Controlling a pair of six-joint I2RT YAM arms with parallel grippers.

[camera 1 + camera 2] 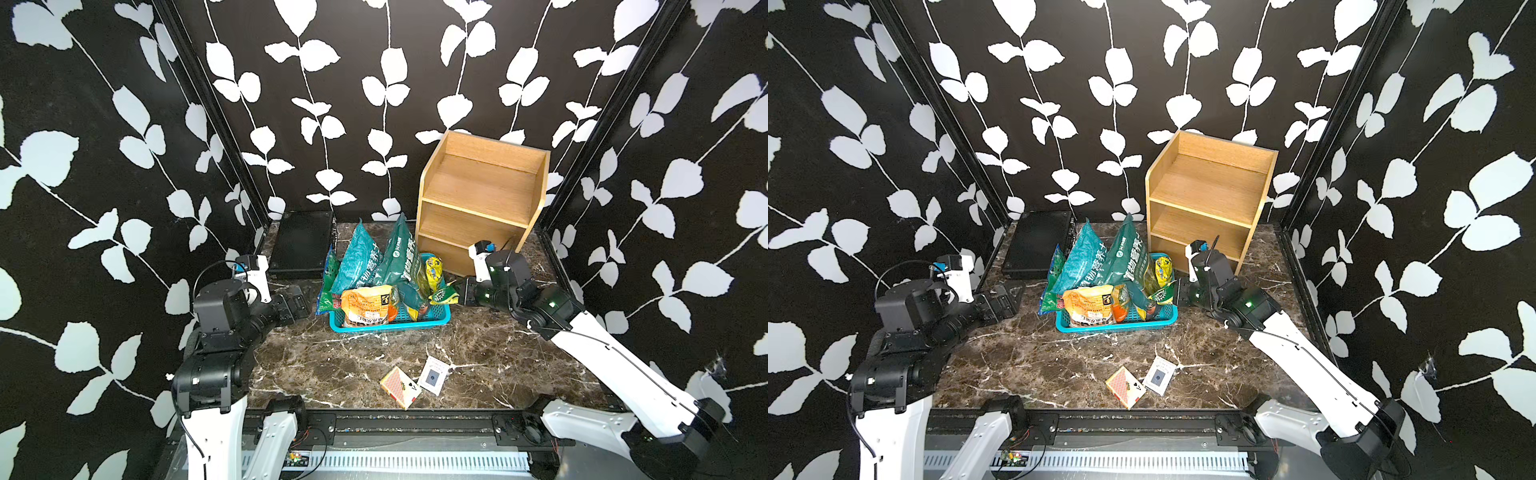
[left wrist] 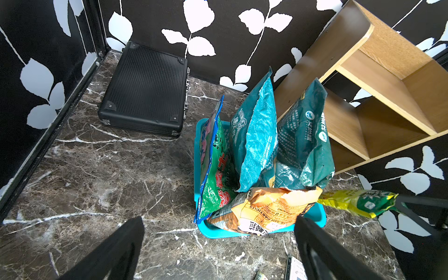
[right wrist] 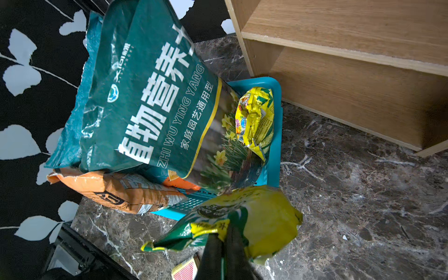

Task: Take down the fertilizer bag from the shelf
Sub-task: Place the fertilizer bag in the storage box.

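From above, in both top views: no bag on any tier of the shelf [image 1: 482, 187]; right gripper [image 1: 460, 293] low beside the turquoise basket [image 1: 386, 327], pinching a small yellow-green fertilizer bag [image 1: 444, 296] just at the rim on the shelf side; left gripper [image 1: 296, 305] well apart on the basket's other side, holding nothing. Through the left wrist camera: fingers [image 2: 116, 247] spread wide over bare marble tabletop [image 2: 97, 181], the bag's end poking in past the basket. Through the right wrist camera: jaws shut tight on the bag's crimped edge, bag sagging over the basket's corner, perhaps resting on the rim, hard to tell. Judged as the lowering step, bag already off the shelf. Next: ease down, settle it in or beside the basket, then open and back away without snagging the film.
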